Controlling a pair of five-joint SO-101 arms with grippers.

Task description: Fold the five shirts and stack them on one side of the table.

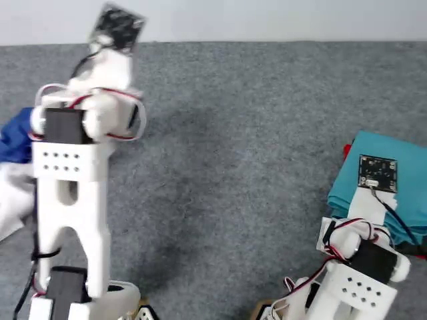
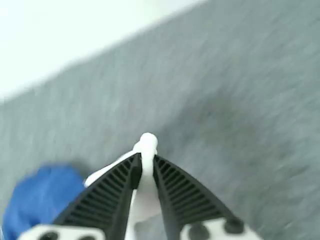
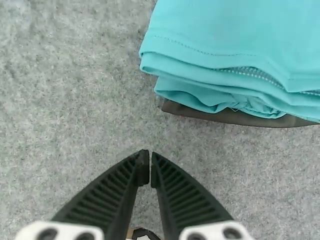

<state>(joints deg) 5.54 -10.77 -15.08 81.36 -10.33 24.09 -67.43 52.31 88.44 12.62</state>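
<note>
My left gripper is shut on a fold of a white shirt that pokes out past its fingertips, above the grey table. A crumpled blue shirt lies just beside it. In the high view the left arm stretches toward the table's back left, with the blue shirt and the white shirt at the left edge. My right gripper is shut on nothing, a short way from a folded teal shirt stacked on a dark shirt. The teal shirt sits at the right edge.
The grey carpet-like table top stretches bare between the two arms. A pale wall runs along the far edge. A bit of red cloth peeks out beside the teal stack. The right arm stands at the front right.
</note>
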